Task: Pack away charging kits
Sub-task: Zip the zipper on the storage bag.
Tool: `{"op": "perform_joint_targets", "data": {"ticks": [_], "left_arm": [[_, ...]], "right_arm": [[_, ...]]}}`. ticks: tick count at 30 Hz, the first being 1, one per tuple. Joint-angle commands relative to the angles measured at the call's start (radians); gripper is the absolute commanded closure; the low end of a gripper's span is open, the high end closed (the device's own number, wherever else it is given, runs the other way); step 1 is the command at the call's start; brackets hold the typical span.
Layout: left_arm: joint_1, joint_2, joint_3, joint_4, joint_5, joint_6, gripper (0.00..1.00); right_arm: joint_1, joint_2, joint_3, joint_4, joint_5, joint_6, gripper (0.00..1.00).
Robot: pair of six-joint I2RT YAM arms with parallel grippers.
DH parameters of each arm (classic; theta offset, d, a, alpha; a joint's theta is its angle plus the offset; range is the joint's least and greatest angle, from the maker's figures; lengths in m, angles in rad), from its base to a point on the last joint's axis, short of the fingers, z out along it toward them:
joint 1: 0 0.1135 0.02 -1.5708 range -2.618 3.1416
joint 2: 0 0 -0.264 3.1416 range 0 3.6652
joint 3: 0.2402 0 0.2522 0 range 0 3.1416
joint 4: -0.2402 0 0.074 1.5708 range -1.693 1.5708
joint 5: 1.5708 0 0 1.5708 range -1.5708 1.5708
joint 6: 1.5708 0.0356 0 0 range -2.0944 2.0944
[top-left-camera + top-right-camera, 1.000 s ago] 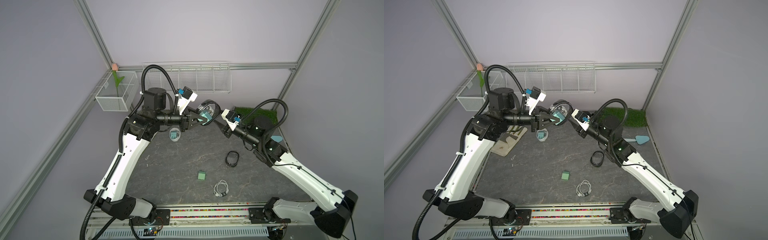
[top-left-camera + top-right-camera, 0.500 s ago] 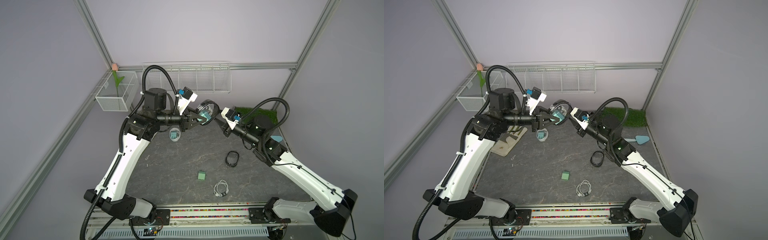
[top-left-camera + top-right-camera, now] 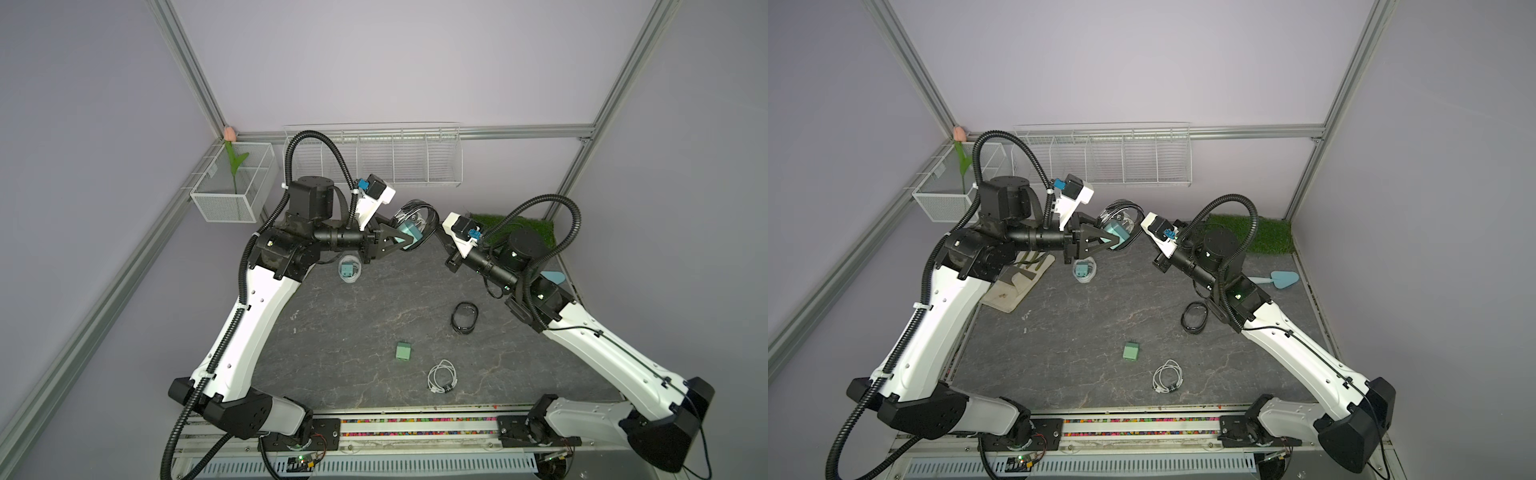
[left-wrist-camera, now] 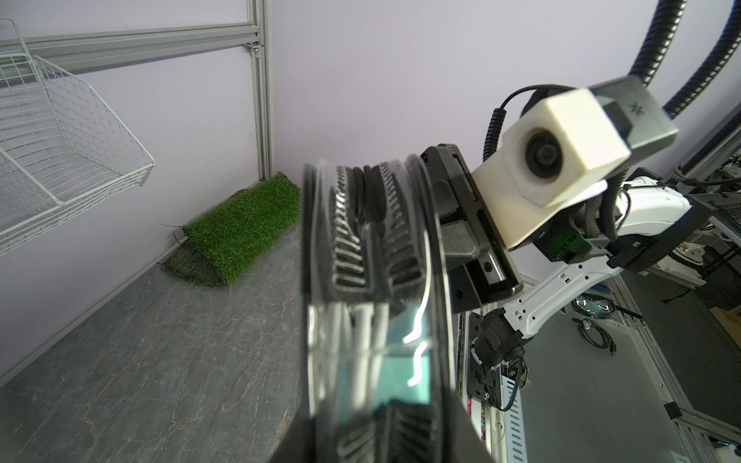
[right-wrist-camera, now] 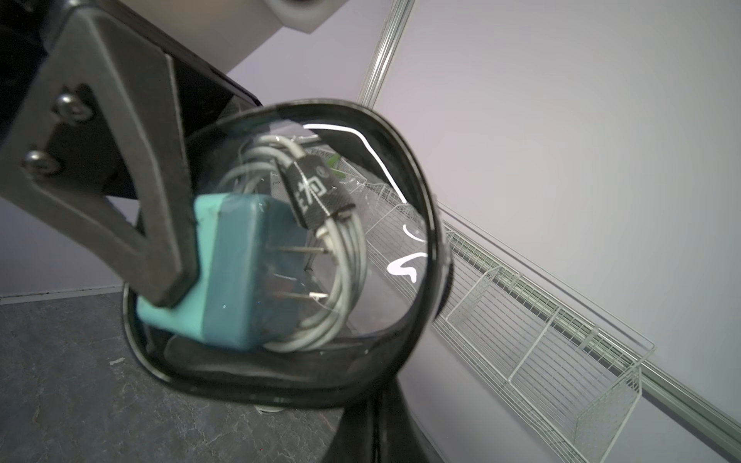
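Note:
A clear round case with a black rim [image 3: 417, 224] [image 3: 1122, 227] hangs in the air at the back of the table. Inside it lie a teal charger block [image 5: 236, 276] and a coiled white cable [image 5: 345, 256]. My left gripper [image 3: 412, 242] [image 4: 371, 425] is shut on this case from one side. From the opposite side my right gripper [image 3: 436, 232] [image 5: 373, 417] is shut on its rim. On the table lie a loose green charger block [image 3: 403, 351] [image 3: 1130, 350] and a loose white cable [image 3: 442, 376] [image 3: 1168, 376]. A white-rimmed case [image 3: 349, 271] [image 3: 1084, 270] holds another teal block.
An empty black ring case [image 3: 464, 318] lies near the right arm. A light-blue trowel [image 3: 1281, 279] and a grass mat [image 3: 1266, 235] are at the back right. A wire basket [image 3: 415, 162] hangs on the back wall, and a cloth [image 3: 1017, 286] lies under the left arm.
My right gripper has closed on the rim of the held case. The left arm and the case have stayed put.

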State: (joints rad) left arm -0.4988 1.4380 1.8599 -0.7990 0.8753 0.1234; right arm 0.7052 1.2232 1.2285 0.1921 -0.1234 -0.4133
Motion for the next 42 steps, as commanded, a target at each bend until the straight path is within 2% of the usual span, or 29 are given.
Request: {"op": "perform_joint_targets", "data": {"ticks": [1, 7, 10, 13, 18, 21, 26, 30, 36, 42], "left_arm": [[-0.004, -0.001, 0.000, -0.057, 0.043, 0.066, 1.00], [-0.015, 0.000, -0.004, -0.210, 0.049, 0.188, 1.00], [-0.029, -0.038, -0.059, -0.231, 0.025, 0.225, 1.00], [-0.029, -0.056, -0.098, -0.230, -0.010, 0.228, 1.00], [-0.029, -0.034, -0.082, -0.265, -0.001, 0.247, 1.00], [-0.029, -0.027, -0.075, -0.314, 0.010, 0.297, 1.00], [-0.029, 0.017, -0.047, -0.361, -0.023, 0.322, 1.00], [-0.033, 0.036, -0.052, -0.413, -0.014, 0.392, 1.00], [-0.062, 0.109, -0.017, -0.531, -0.097, 0.508, 1.00], [-0.098, 0.094, -0.041, -0.500, -0.225, 0.590, 1.00]], "right_arm": [[-0.006, -0.019, -0.020, 0.045, 0.055, -0.074, 0.94], [-0.031, -0.019, 0.024, -0.036, 0.072, -0.219, 0.94], [-0.048, -0.033, 0.016, -0.007, 0.069, -0.268, 0.94], [-0.058, -0.045, 0.036, 0.005, 0.028, -0.299, 0.94], [-0.056, -0.039, 0.115, -0.091, -0.107, -0.377, 0.94], [-0.057, -0.051, 0.120, -0.156, -0.158, -0.477, 0.94], [-0.058, -0.098, 0.105, -0.263, -0.118, -0.643, 0.94], [-0.068, -0.105, 0.077, -0.321, -0.079, -0.713, 0.94], [-0.106, -0.105, 0.073, -0.325, -0.095, -0.786, 0.94], [-0.105, -0.113, 0.056, -0.393, -0.132, -0.868, 0.94]]}}
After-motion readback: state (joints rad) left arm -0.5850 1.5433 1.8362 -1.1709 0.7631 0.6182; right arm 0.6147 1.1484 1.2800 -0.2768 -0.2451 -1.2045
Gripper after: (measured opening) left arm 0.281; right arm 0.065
